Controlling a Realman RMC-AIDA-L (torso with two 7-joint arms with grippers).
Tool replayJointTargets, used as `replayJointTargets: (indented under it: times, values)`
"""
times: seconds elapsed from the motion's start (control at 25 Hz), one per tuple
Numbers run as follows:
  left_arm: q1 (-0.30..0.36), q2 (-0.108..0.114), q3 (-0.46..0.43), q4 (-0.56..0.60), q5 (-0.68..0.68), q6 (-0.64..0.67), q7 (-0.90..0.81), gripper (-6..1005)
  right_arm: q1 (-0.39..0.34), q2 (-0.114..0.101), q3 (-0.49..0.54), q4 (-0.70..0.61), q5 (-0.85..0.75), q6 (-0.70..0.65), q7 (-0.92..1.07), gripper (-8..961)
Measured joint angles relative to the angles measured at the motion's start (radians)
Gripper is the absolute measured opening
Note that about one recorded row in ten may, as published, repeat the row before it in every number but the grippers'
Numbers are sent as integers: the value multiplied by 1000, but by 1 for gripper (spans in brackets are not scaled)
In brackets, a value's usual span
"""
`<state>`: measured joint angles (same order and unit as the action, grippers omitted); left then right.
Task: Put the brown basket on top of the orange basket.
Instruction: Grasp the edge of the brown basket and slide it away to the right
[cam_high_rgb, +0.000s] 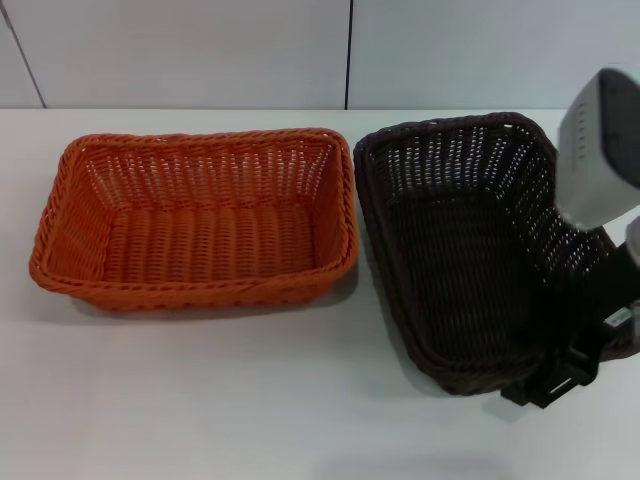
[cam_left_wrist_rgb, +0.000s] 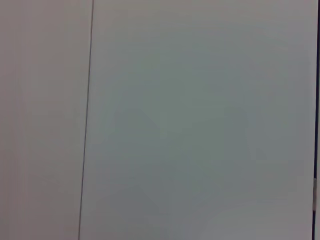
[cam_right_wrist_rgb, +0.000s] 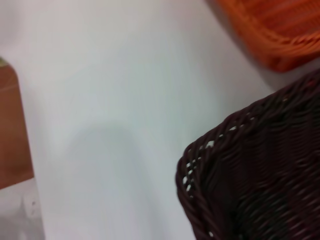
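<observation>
The orange basket (cam_high_rgb: 200, 225) stands empty and upright on the left of the white table. The brown basket (cam_high_rgb: 460, 250) is right beside it, standing flat on the table at an angle, with its opening facing up. My right gripper (cam_high_rgb: 565, 375) is at the brown basket's near right corner and is shut on its rim. In the right wrist view a corner of the brown basket (cam_right_wrist_rgb: 260, 175) fills the foreground, with the orange basket (cam_right_wrist_rgb: 280, 30) beyond it. The left gripper is out of view.
The white table (cam_high_rgb: 250, 400) stretches in front of both baskets. A pale wall with a vertical seam (cam_high_rgb: 348, 50) stands behind it. The left wrist view shows only a pale panel (cam_left_wrist_rgb: 200, 120). The table's edge and a brown surface (cam_right_wrist_rgb: 12, 130) show in the right wrist view.
</observation>
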<state>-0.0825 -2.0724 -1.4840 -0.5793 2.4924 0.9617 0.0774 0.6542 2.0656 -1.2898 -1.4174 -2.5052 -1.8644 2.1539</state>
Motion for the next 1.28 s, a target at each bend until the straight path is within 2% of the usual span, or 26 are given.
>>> replayJointTargets:
  times: [0.24,0.52,0.72,1.28]
  values:
    - [-1,1,0,-1,0,0,2,791,27,2,-46,95,-10,49,-2,690]
    - [-1,3,-1,1,0,2,5,791,30,9,-80,85,-51,84,17,681]
    - [-2,5,-1,6,1,4,7,791,31,10,-84,75,-51,85,18,473]
    - [5,6,-1,9,8,9,7,791,18,12,-129,-5,-47,91,96,281]
